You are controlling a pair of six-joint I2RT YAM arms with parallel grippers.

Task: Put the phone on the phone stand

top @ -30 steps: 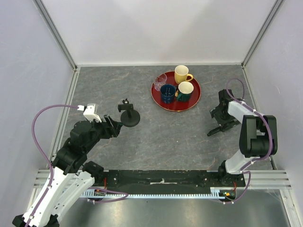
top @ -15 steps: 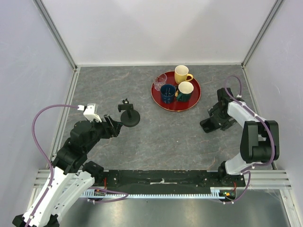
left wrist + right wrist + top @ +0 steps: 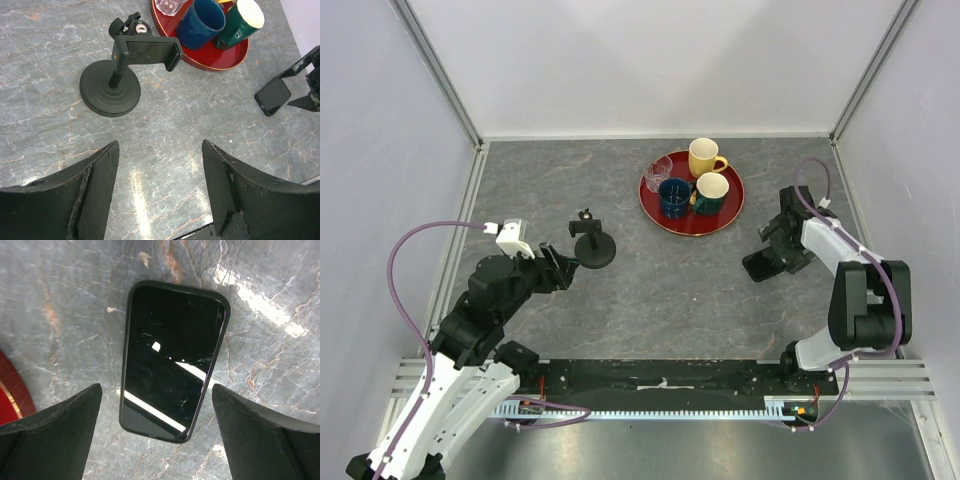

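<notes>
From above, the phone point(image 3: 757, 267) lies flat on the grey marbled counter point(image 3: 670, 290), near the front right of the red tray point(image 3: 665, 222). The right tool point(image 3: 770, 258) hangs just over it. The phone stand point(image 3: 592, 245) is well apart to the left, upright on its round base, with the left tool point(image 3: 560, 268) close beside it.

In the left wrist view, the left tool point(image 3: 159, 150) is spread wide and holds nothing. The phone stand point(image 3: 112, 90) is ahead of it, its flat cradle tilted on a short stem. The phone point(image 3: 272, 96) shows small at the far right.

In the right wrist view, the phone point(image 3: 172, 360) is a thin black slab with rounded corners. Its glossy screen faces up and carries bright reflections. The right tool point(image 3: 155, 390) is parted, one finger on each side of the phone's near end, neither touching it.
</notes>
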